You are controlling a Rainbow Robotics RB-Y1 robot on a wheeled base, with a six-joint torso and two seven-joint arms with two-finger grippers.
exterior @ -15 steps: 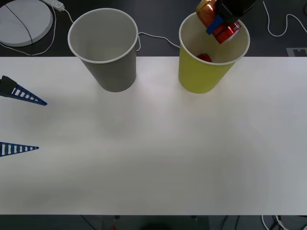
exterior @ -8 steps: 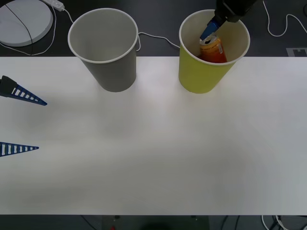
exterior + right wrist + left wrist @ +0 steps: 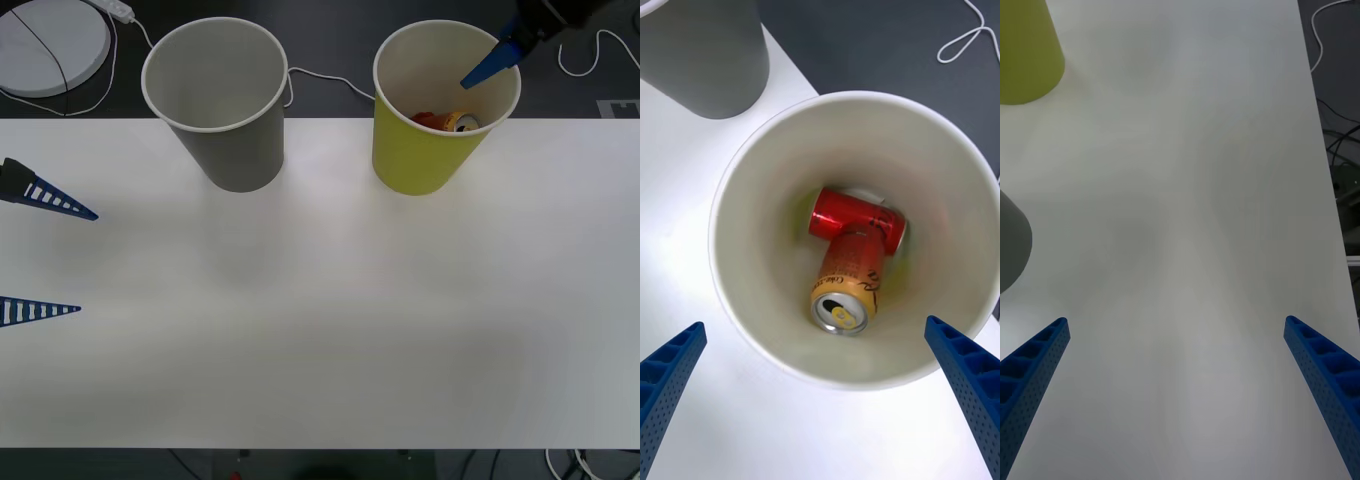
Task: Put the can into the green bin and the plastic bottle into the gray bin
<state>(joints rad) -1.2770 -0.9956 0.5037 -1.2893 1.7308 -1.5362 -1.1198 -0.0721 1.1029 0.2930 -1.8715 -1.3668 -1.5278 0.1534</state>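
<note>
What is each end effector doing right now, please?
Left end effector: open, holding nothing, over the table's left edge.
Right end effector: open, holding nothing, above the green bin.

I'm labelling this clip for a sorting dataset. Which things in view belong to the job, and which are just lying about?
Job: orange can in green bin; gray bin; right gripper.
Lying about: red can, white round disc, cables, left gripper.
</note>
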